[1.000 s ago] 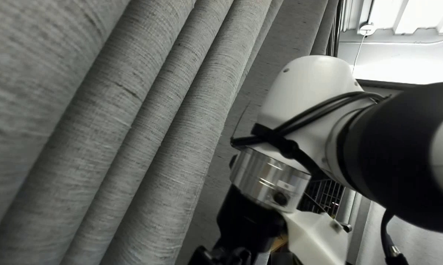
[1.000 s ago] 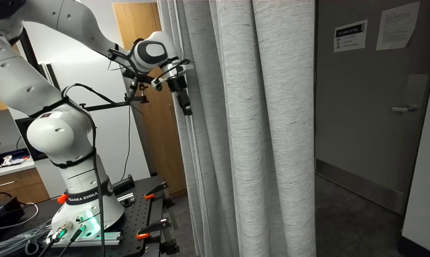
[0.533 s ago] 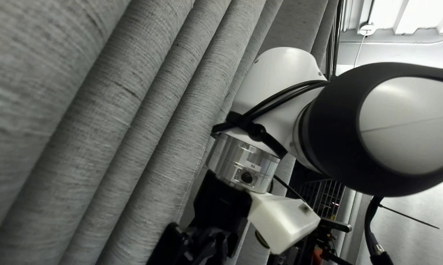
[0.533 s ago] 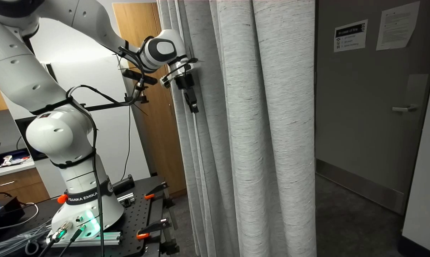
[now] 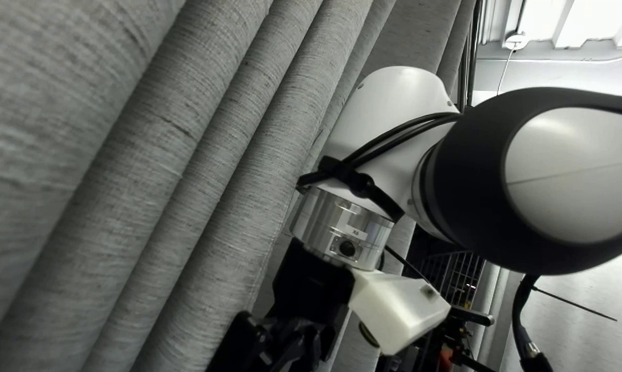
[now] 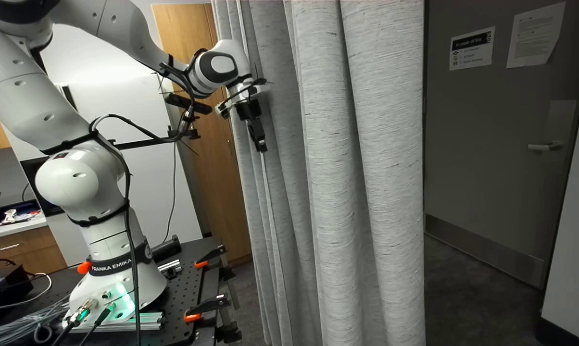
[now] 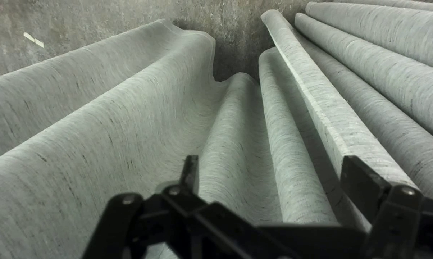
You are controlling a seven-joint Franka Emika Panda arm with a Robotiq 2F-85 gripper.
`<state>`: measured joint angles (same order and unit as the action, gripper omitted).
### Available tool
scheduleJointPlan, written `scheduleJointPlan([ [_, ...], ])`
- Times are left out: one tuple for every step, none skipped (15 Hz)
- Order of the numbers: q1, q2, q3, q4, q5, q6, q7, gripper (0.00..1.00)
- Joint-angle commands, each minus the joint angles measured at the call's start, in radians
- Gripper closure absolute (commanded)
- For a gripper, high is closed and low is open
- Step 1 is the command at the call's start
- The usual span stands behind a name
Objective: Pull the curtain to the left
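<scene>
The curtain, a large light-grey woven drape with long deep folds, shows in both exterior views (image 5: pixel 135 181) (image 6: pixel 333 168) and fills most of the wrist view (image 7: pixel 112 122). My black gripper (image 6: pixel 260 145) points downward against or close to the curtain's cabinet-side folds. In another exterior view its lower part is cut off by the bottom edge. In the wrist view the gripper (image 7: pixel 270 171) is open, fingers wide apart. Narrow curtain folds show in the gap between them; one finger overlaps a pale-edged fold. I cannot tell how deep the fabric sits between the fingers or whether they touch it.
A wooden cabinet (image 6: pixel 212 158) stands behind the wrist. A black perforated table (image 6: pixel 188 269) with orange-tipped clamps (image 6: pixel 207 310) carries the arm base. A grey door (image 6: pixel 486 144) is beyond the curtain. Cables (image 6: pixel 126 127) hang along the arm. Dark floor (image 7: pixel 105 21) shows below the curtain.
From one second to half a second ago, the arm and gripper moved toward the curtain, and the folds by the gripper shifted slightly. Since then the arm looks still.
</scene>
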<state>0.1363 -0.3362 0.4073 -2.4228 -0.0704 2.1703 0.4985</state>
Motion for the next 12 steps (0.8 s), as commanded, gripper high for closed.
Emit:
scheduleJointPlan([
  [0.011,-0.041,-0.049,-0.052,0.017,0.026,0.008,0.0],
  [0.008,-0.059,-0.063,-0.071,0.023,0.023,0.006,0.0],
  [-0.002,-0.08,-0.075,-0.095,0.01,0.003,0.011,0.0],
  [-0.01,-0.096,-0.087,-0.114,-0.002,-0.01,0.017,0.0],
  [-0.017,-0.116,-0.104,-0.137,-0.009,-0.017,0.014,0.0],
  [-0.026,-0.133,-0.118,-0.157,-0.014,-0.024,0.015,0.0],
  [-0.035,-0.156,-0.133,-0.18,-0.02,-0.027,0.009,0.0],
  [-0.046,-0.177,-0.145,-0.197,-0.03,-0.028,0.006,0.0],
  [-0.059,-0.2,-0.16,-0.214,-0.04,-0.026,0.0,0.0],
  [-0.078,-0.225,-0.171,-0.233,-0.065,-0.014,-0.004,0.0],
  [-0.119,-0.246,-0.154,-0.249,-0.138,-0.003,0.04,0.0],
  [-0.152,-0.264,-0.148,-0.256,-0.197,-0.004,0.06,0.0],
])
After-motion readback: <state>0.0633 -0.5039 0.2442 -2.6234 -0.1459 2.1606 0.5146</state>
